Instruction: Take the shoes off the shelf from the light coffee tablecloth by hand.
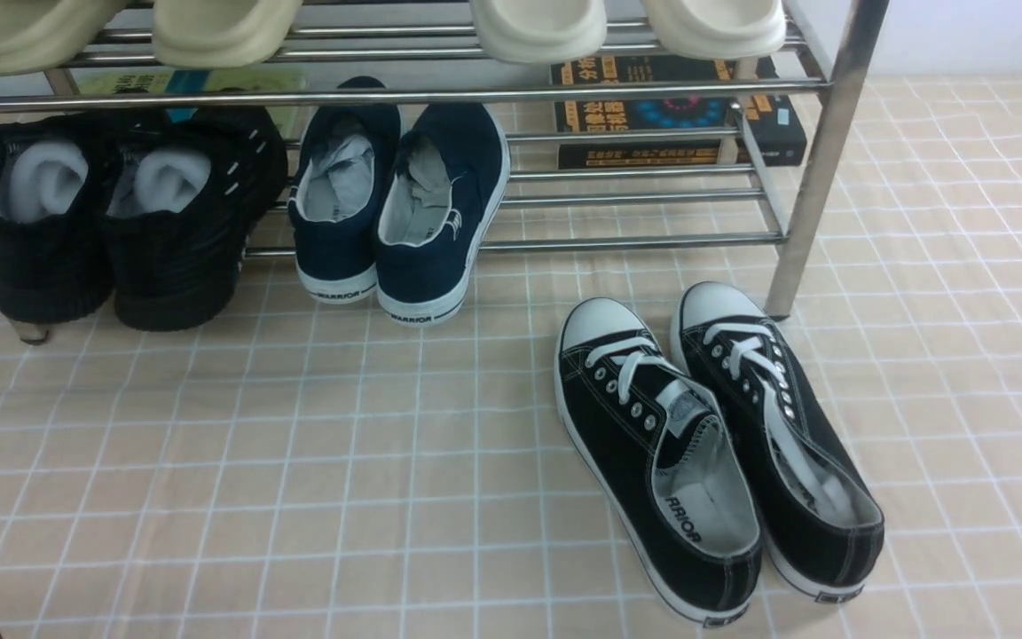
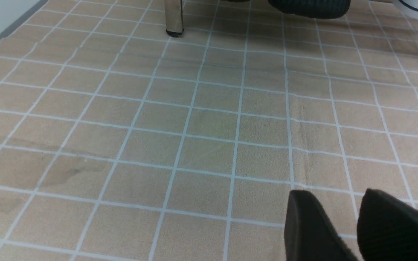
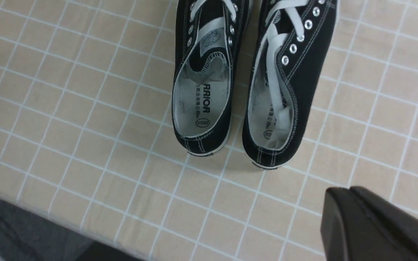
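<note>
Standing on the cloth: shoes off the shelf

Shoes (image 1: 715, 444) lie side by side on the cloth (image 1: 298, 461), just near of the shelf (image 1: 821, 160) and beside its right front post; toe caps point far, toward the shelf, and heels point near; both stand upright on their soles, with no part on a rail. Navy slip-ons (image 1: 404, 213) and black knit sneakers (image 1: 121, 222) occupy the lower tier to the left, heels tipped down toward the cloth; cream slippers (image 1: 538, 27) sit on the upper tier; books (image 1: 680, 111) show through the rails at the far right. Left gripper (image 2: 334, 197) is over bare cloth at the left, near of the shelf's left post; its fingers (image 2: 314, 232) are spread, with cloth visible in the gap, pinching nothing. Right gripper (image 3: 368, 224) is near of the shoe heels and apart from them; only one dark part shows at the frame edge, its fingers pressed together.
</note>
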